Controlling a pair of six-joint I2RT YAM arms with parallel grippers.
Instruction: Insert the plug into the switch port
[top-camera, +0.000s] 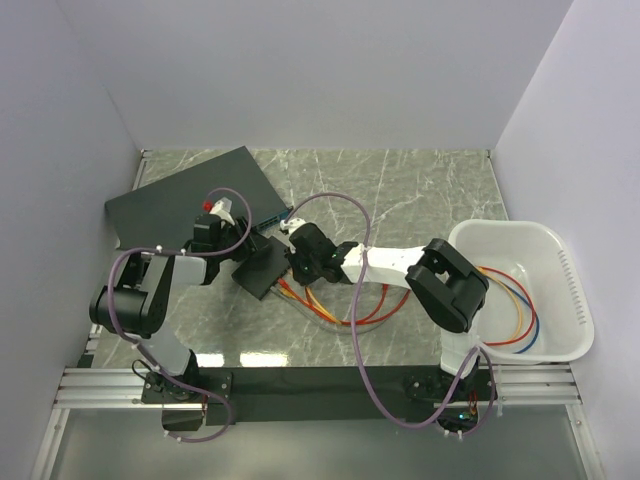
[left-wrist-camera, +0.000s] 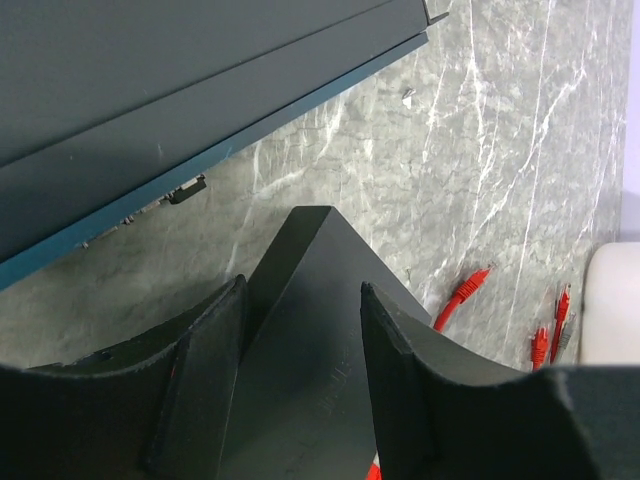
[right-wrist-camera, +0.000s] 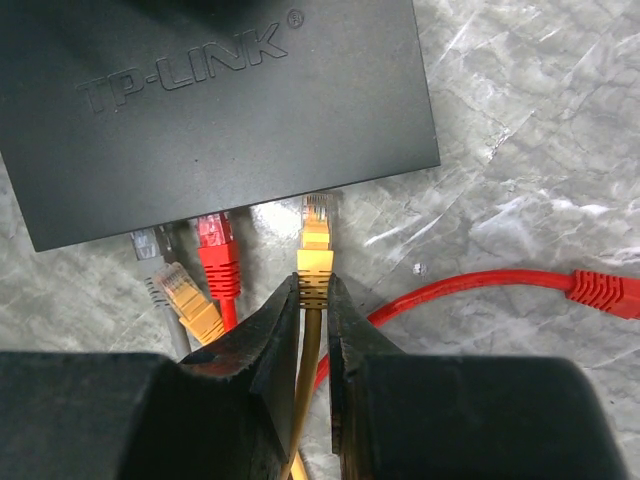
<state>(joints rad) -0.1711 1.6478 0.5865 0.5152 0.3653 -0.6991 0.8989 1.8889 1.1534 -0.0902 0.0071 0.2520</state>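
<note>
The small black TP-LINK switch (right-wrist-camera: 220, 100) lies at mid-table (top-camera: 262, 270). Its ports face my right gripper and are hidden under its front edge. My right gripper (right-wrist-camera: 314, 285) is shut on a yellow plug (right-wrist-camera: 316, 245) by its boot. The plug points at the switch and its tip just reaches the front edge. A red plug (right-wrist-camera: 217, 250) and a grey plug (right-wrist-camera: 148, 245) sit at that edge to the left. My left gripper (left-wrist-camera: 300, 300) is open, its fingers (left-wrist-camera: 215, 340) standing over the switch's far corner (left-wrist-camera: 310, 260). I cannot tell if they touch it.
The large dark slab with a blue strip (top-camera: 185, 200) lies behind the switch, close to my left gripper. A loose yellow plug (right-wrist-camera: 190, 300) and a red cable (right-wrist-camera: 600, 292) lie on the marble. A white basin (top-camera: 572, 300) with cables stands at the right.
</note>
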